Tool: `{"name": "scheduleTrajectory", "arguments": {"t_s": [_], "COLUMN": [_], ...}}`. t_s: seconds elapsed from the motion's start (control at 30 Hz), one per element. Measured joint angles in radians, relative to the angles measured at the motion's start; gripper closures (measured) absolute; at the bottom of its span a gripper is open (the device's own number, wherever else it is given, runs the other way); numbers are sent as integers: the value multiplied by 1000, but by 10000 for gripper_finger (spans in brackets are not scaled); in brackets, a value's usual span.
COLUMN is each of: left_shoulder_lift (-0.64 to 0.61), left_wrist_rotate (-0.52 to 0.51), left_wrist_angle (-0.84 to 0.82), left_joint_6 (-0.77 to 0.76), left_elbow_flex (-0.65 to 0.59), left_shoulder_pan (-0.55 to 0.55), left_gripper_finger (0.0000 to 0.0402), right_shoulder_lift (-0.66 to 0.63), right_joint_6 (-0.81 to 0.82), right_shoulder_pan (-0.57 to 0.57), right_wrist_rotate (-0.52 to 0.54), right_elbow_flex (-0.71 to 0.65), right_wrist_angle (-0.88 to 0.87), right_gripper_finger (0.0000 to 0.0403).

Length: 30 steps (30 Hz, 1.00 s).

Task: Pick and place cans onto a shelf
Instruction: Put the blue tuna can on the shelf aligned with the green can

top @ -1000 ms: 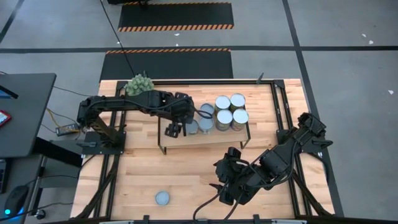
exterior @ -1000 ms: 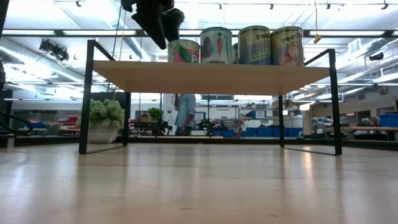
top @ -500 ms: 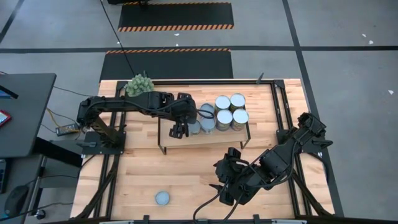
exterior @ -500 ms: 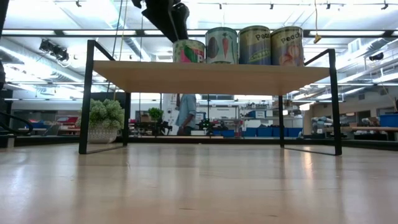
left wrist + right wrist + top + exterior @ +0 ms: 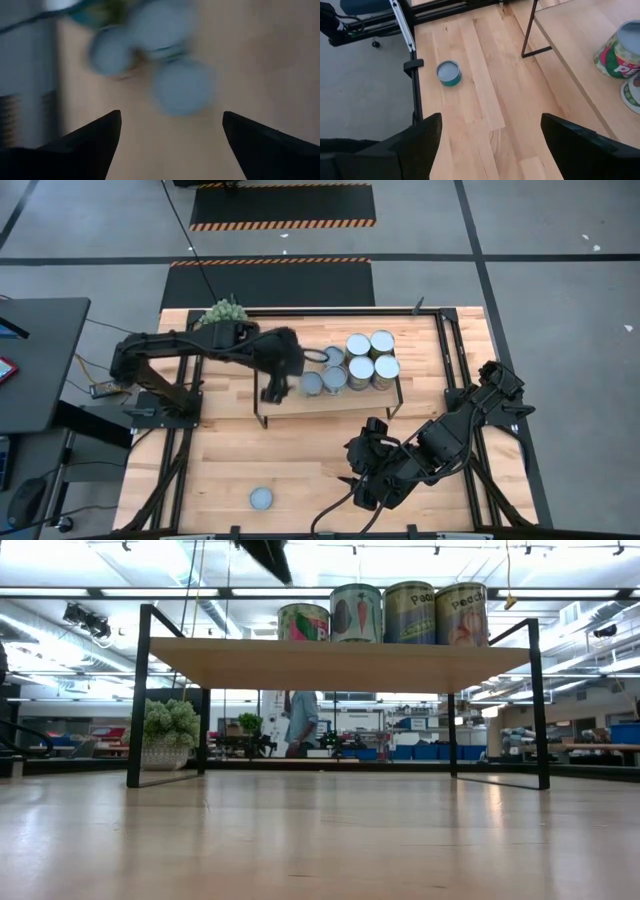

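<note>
Seven cylindrical cans (image 5: pixel 350 368) seen grouped on low light-wood shelf with black end frames (image 5: pixel 290 402). One blue-grey-topped can (image 5: pixel 260 498) seen on tabletop, well apart from shelf. Left gripper (image 5: pixel 272 386) spread, empty, above shelf's left end. Right gripper (image 5: pixel 487 131) spread, empty, in front of shelf.

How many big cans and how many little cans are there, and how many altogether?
Big cans with white tops: 4
Little cans with blue-grey tops: 4 (3 on the shelf, 1 on the table)
Total: 8 cans
</note>
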Motion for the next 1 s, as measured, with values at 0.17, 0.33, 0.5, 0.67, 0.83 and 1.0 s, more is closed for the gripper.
{"name": "scheduleTrajectory", "arguments": {"t_s": [0.17, 0.33, 0.5, 0.67, 0.83, 1.0], "left_shoulder_lift": [-29, -27, -24, -24, -24, -24], "left_wrist_rotate": [278, 336, 339, 313, 258, 255], "left_wrist_angle": [-82, -135, -134, -83, -24, 90], "left_joint_6": [-206, -326, -456, -616, -788, -988], "left_elbow_flex": [1, -7, -37, -73, -145, -244], "left_shoulder_pan": [-73, -212, -381, -528, -640, -739], "left_gripper_finger": [47, 61, 84, 102, 108, 108], "right_shoulder_lift": [0, 0, 0, 0, 0, 0], "right_joint_6": [8, -11, -29, -36, -68, -100], "right_shoulder_pan": [2, 5, 5, 5, 0, -7], "right_wrist_rotate": [-23, -23, -23, -22, -6, -4], "right_elbow_flex": [0, -1, -1, -1, -1, -1], "right_wrist_angle": [-22, -46, -73, -73, -45, -11], "right_gripper_finger": [56, 56, 56, 56, 56, 56]}}
